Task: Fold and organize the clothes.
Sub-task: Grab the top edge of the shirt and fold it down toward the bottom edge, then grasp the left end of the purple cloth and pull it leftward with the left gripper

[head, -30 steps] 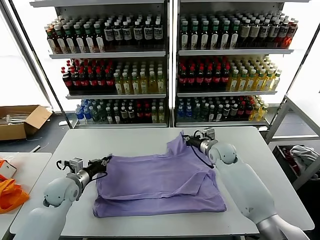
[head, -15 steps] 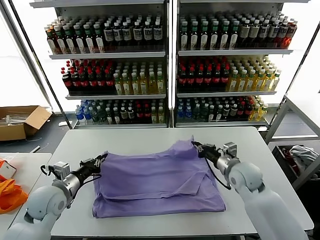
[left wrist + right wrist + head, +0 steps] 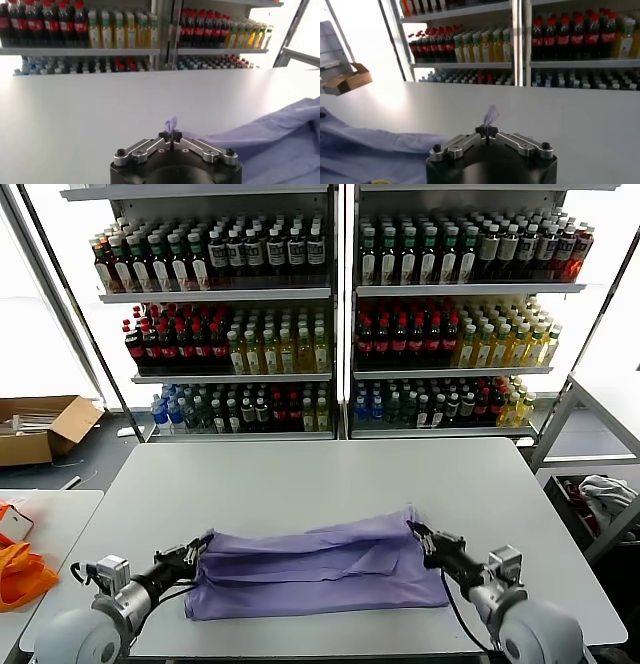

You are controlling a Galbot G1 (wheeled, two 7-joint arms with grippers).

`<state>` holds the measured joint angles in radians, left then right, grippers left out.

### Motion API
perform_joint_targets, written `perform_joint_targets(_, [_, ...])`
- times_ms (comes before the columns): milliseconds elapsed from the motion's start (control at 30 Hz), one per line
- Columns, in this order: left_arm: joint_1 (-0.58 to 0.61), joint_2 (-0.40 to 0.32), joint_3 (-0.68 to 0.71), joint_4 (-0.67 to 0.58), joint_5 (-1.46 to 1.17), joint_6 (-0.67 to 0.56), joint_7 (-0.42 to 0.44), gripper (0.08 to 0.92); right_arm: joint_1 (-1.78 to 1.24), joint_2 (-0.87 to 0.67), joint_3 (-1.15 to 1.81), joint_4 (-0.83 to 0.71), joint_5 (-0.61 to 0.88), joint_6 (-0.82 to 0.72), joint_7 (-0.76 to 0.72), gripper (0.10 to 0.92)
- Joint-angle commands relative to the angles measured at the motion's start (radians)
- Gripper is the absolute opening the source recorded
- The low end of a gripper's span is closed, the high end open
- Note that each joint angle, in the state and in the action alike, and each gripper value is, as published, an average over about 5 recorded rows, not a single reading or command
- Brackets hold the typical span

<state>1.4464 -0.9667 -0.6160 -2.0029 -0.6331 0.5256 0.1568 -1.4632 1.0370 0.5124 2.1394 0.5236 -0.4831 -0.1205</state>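
Note:
The lavender T-shirt [image 3: 315, 569] lies folded into a wide low band near the front edge of the grey table [image 3: 320, 479]. My left gripper [image 3: 200, 548] is shut on the shirt's upper left corner; a tuft of purple cloth [image 3: 171, 123] sticks out between its closed jaws. My right gripper [image 3: 418, 537] is shut on the shirt's upper right corner, with a tuft [image 3: 490, 115] showing past its jaws. The shirt spreads away in the left wrist view [image 3: 270, 140] and in the right wrist view [image 3: 365, 150]. No print shows.
Shelves of bottled drinks [image 3: 330, 314] stand behind the table. A cardboard box [image 3: 40, 424] sits on the floor at the far left. Orange fabric [image 3: 18, 574] lies on a side table at left. A white-grey cloth [image 3: 600, 489] lies at right.
Both grippers have pulled the shirt's far edge toward the table's front, folding the upper half down over the lower. The shirt now lies as a narrow band.

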Motion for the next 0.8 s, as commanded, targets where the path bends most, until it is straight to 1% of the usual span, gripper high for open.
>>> perform_joint_targets(33, [0.109, -0.006, -0.021, -0.036, 0.046, -0.01, 0.009, 0.087, -0.198, 0.018, 0.043, 0.103, -0.128, 0.03, 0.014, 0.108])
perform_joint_targets(100, [0.11, -0.008, -0.021, -0.041, 0.069, -0.008, 0.009, 0.088, -0.196, 0.018, 0.043, 0.097, -0.139, 0.037, 0.021, 0.116])
perform_joint_targets(200, [0.112, -0.01, -0.035, -0.055, 0.093, -0.001, 0.001, 0.126, -0.195, 0.017, 0.069, 0.098, -0.125, 0.063, 0.033, 0.174])
perform_joint_targets(367, [0.123, -0.011, -0.101, -0.086, 0.114, 0.006, -0.044, 0.265, -0.189, 0.032, 0.16, 0.132, -0.017, 0.136, 0.056, 0.32])
perform_joint_targets(467, [0.144, -0.019, -0.139, -0.115, 0.107, 0.007, -0.078, 0.352, -0.179, 0.054, 0.201, 0.122, -0.043, 0.253, 0.045, 0.407])
perform_joint_targets(500, [0.152, -0.029, -0.142, -0.126, 0.103, 0.006, -0.104, 0.378, -0.175, 0.066, 0.211, 0.114, -0.059, 0.298, 0.043, 0.433])
perform_joint_targets(567, [0.166, -0.067, -0.133, -0.148, 0.092, -0.004, -0.169, 0.438, -0.171, 0.093, 0.228, 0.102, -0.079, 0.363, 0.046, 0.493])
perform_joint_targets(600, [0.174, -0.096, -0.119, -0.159, 0.079, -0.019, -0.218, 0.464, -0.173, 0.108, 0.238, 0.1, -0.081, 0.391, 0.047, 0.519])
perform_joint_targets(667, [0.191, -0.167, -0.076, -0.175, 0.056, -0.068, -0.321, 0.525, -0.186, 0.133, 0.254, 0.099, -0.084, 0.421, 0.044, 0.58])
perform_joint_targets(733, [0.211, -0.236, -0.03, -0.183, 0.042, -0.116, -0.401, 0.585, -0.209, 0.154, 0.265, 0.094, -0.098, 0.447, 0.037, 0.64])
perform_joint_targets(800, [0.228, -0.287, 0.008, -0.182, 0.05, -0.137, -0.432, 0.637, -0.236, 0.168, 0.27, 0.089, -0.116, 0.469, 0.033, 0.692])
